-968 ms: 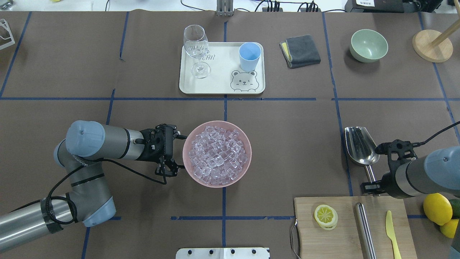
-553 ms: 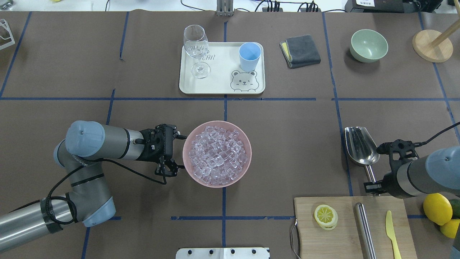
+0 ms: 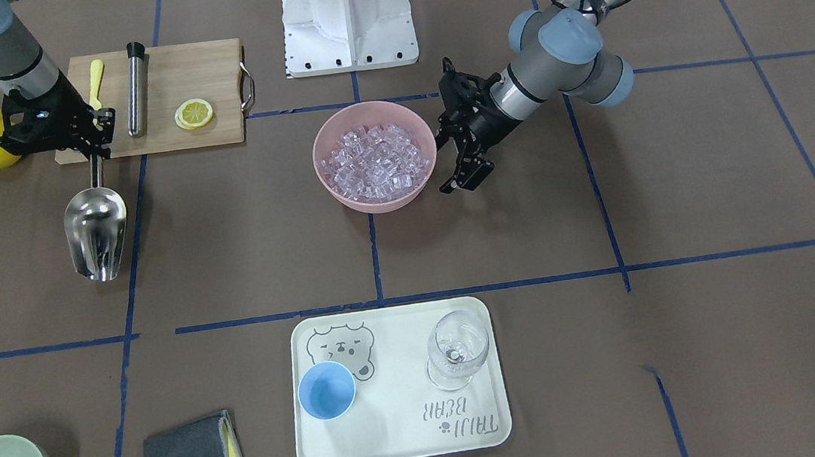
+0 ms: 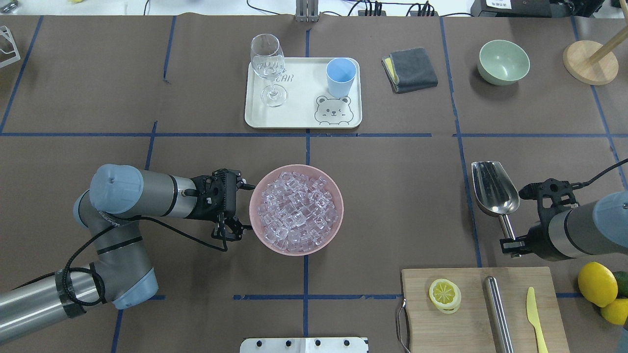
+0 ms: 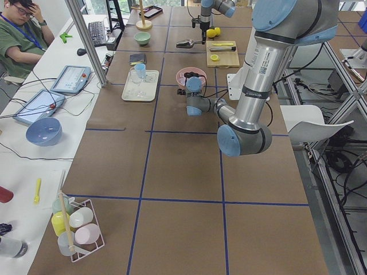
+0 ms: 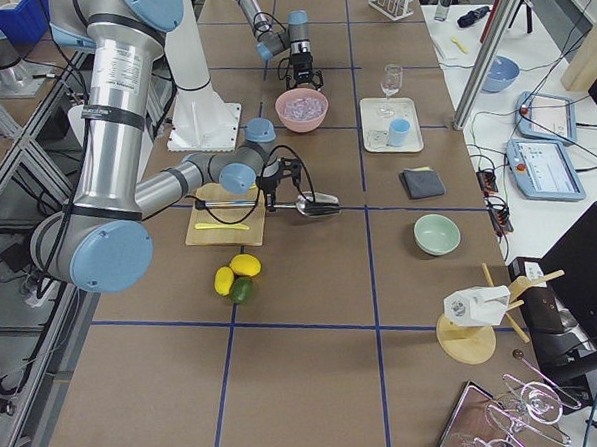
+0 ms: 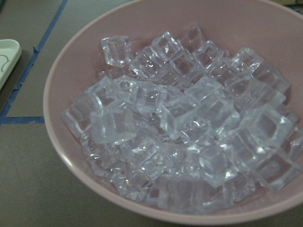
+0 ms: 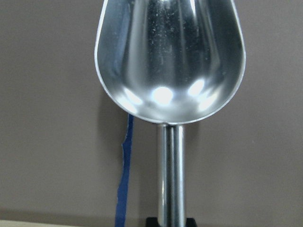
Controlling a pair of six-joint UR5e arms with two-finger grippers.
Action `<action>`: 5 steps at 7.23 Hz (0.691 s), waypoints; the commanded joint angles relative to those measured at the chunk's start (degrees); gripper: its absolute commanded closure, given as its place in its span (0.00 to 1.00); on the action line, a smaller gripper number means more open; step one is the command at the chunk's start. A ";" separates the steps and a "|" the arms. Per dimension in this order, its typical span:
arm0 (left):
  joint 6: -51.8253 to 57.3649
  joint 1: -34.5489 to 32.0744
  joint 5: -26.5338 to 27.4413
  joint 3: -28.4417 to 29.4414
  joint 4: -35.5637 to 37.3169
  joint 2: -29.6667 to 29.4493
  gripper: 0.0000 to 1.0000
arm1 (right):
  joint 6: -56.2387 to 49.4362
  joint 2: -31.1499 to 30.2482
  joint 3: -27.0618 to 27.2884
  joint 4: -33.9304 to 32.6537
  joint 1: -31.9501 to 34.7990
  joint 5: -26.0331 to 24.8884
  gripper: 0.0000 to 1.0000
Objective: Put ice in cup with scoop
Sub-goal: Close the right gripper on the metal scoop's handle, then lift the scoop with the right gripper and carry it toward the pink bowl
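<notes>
The steel scoop (image 4: 493, 189) lies right of centre, trough empty; it fills the right wrist view (image 8: 170, 61). My right gripper (image 4: 510, 242) is shut on its handle (image 3: 96, 170), just beyond the cutting board. The ice (image 4: 297, 213) fills a pink bowl (image 4: 338, 196) at the table's middle and shows close in the left wrist view (image 7: 180, 123). My left gripper (image 4: 244, 207) is open and empty, jaws spread beside the bowl's left rim. The light-blue cup (image 4: 340, 76) stands upright and empty on a cream tray (image 4: 299, 105) at the far middle.
A wine glass (image 4: 267, 63) shares the tray. A wooden cutting board (image 4: 471, 318) near the right arm holds a lemon slice (image 4: 445, 294), a steel cylinder (image 4: 498, 309) and a yellow knife (image 4: 535, 314). A folded grey cloth (image 4: 409, 68), a green bowl (image 4: 503, 61) and lemons (image 4: 597, 284) lie further right.
My right gripper has carried the scoop a little away from the cutting board, toward the table's far side. The left arm and the bowl have not moved.
</notes>
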 commanded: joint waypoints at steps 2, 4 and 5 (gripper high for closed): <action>0.00 0.00 0.00 0.00 0.00 0.03 0.01 | -8.43 0.45 6.36 -5.66 3.41 0.58 1.00; 0.00 0.00 0.00 0.00 0.00 0.03 0.01 | -23.62 3.50 6.73 -5.75 4.45 0.76 1.00; 0.00 0.00 0.00 0.00 0.00 0.03 0.01 | -36.35 5.62 6.47 -5.84 6.47 2.50 1.00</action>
